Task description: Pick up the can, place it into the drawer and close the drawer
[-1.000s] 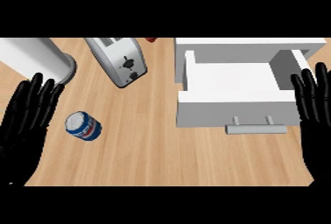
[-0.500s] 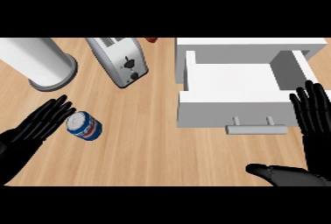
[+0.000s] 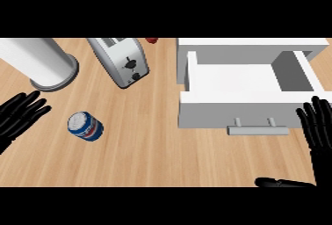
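Since half a sec ago the left hand (image 3: pixel 20 114) has backed off toward the view's left edge, so it's now apart from the can (image 3: pixel 85 126) instead of nearly touching it; right hand (image 3: pixel 318 125) sits about where it was, at the right edge by the drawer (image 3: pixel 243 107) front. Both hands show fingers straight and spread, holding nothing. Can stands upright on the counter (image 3: pixel 162 149), left of centre, below the toaster (image 3: pixel 120 61) and right of the paper-towel roll (image 3: pixel 39 61), well apart from the open drawer. Nothing grasped yet, so task looks barely begun. Risks, as I judge them: w/ the left hand coming in sideways & fingers splayed, a fingertip could clip the can's wall and tip or roll it before any curl closes round it. Can is on the far side from the drawer, so the carry crosses most of the counter; a low path might catch the drawer's front wall or its handle (image 3: pixel 257 129). Right hand close to that handle could nudge the drawer shut early if it drifts inward.
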